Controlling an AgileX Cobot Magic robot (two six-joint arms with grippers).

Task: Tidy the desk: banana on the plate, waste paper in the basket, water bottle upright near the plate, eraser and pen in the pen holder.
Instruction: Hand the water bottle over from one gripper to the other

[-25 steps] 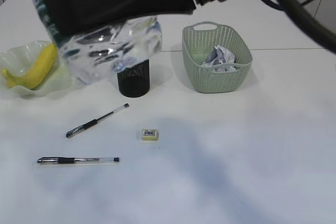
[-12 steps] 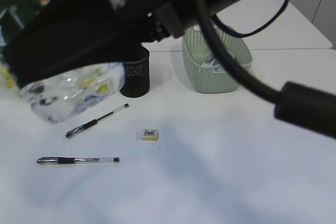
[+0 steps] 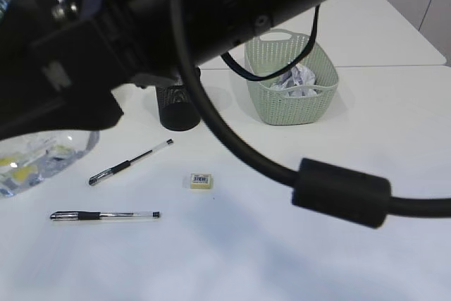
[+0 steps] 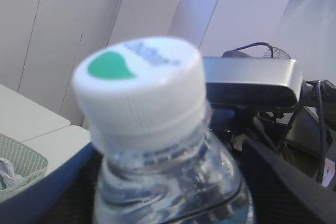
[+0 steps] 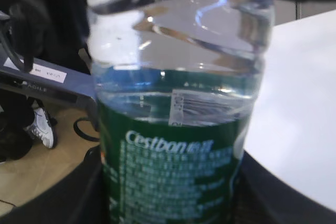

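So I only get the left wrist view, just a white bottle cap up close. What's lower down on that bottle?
Observer: In the right wrist view the water bottle has a green label reading Cestbon.
Operator: Anything loose on the table?
Observer: Two pens and a small eraser lie on the white table, outside the holder.
Operator: What holder?
Observer: A black pen holder stands left of the green basket, partly hidden by the arm.
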